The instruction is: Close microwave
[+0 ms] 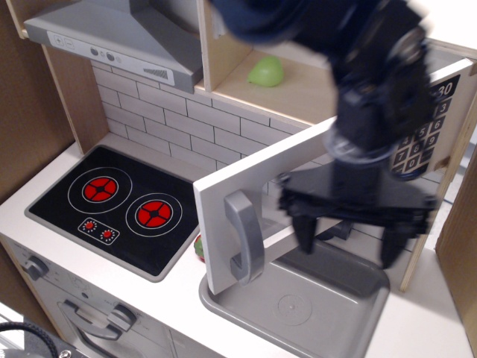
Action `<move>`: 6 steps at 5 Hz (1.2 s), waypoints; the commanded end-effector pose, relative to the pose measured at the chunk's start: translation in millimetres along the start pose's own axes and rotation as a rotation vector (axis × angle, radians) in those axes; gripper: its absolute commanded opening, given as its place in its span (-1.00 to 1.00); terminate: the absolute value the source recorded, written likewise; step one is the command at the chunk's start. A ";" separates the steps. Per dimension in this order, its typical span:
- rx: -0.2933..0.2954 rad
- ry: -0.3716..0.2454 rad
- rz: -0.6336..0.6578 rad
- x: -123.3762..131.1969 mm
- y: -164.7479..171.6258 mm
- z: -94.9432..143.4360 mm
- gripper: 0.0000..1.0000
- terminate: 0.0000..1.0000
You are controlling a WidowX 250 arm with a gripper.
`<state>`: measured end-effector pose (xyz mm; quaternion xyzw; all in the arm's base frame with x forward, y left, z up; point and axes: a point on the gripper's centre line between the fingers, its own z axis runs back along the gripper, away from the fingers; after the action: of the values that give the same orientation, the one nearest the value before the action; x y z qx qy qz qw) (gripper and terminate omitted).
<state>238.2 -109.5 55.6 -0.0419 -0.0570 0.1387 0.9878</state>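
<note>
The microwave (246,216) sits at the upper right of the toy kitchen, and its wide white door stands swung well out over the sink (298,309), hinged at the 3 o'clock side beside the black keypad (421,134). The free edge of the door, with its grey curved handle (244,235), hangs at about 7 o'clock from the cavity, where a green object (266,71) lies on the shelf.

The gripper (352,239) hovers in front of the door's window, at 3 o'clock from the handle, with its two dark fingers spread wide apart and pointing down, holding nothing. Motion blur hides whether either finger touches the door.

The door looks like a rigid, light wooden panel that should swing freely on its hinge, so a push probably serves better than a grasp. The flat white face near the handle, far from the hinge, seems the best place to press, since it gives the most leverage. The smooth paint may let a finger slide, and the clear window looks like the weaker spot to avoid.
</note>
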 end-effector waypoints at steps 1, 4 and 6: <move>0.013 -0.082 0.050 16.9 34.9 -13.7 1.00 -1.00; -0.004 -0.202 0.080 85.7 89.5 -6.2 1.00 -1.00; -0.021 -0.227 0.129 121.5 96.2 -10.1 1.00 -1.00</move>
<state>327.3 11.6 33.6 -0.0369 -0.1459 0.2069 0.9667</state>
